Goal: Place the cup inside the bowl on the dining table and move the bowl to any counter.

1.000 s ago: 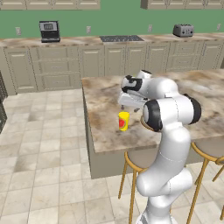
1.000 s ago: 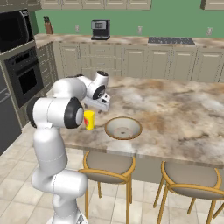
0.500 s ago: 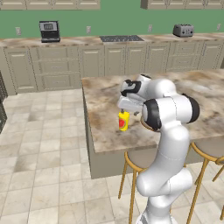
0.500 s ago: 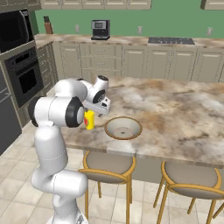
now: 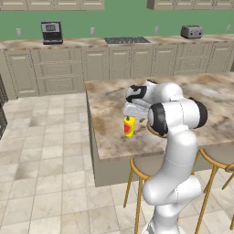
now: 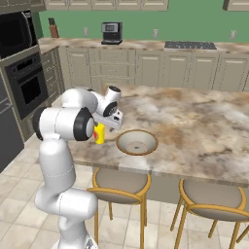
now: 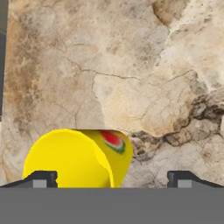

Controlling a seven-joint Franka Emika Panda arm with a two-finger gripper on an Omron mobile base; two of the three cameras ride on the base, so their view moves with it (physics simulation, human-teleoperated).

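Note:
The yellow cup [image 5: 129, 126] with a red mark stands upright near the left end of the dining table [image 5: 109, 141]. My gripper [image 5: 131, 114] hangs just above it, pointing down, jaws open. In the hand view the left fingertip is over the cup [image 7: 78, 157] and the right one is outside it, with nothing gripped. In the right base view the cup [image 6: 99, 133] peeks out beside my arm, under the gripper [image 6: 108, 124]. Just to its right on the table sits the shallow tan bowl [image 6: 136, 142], which holds nothing.
Wooden stools [image 6: 119, 182] stand along the table's near side. The counter [image 5: 91, 43] runs along the back wall with a coffee machine [image 5: 51, 33], a cooktop [image 5: 126, 40] and a toaster [image 5: 191, 31]. A wall oven [image 6: 24, 82] stands at the left.
The hand has come down a little toward the cup, jaws staying open. The cup and the bowl have not moved.

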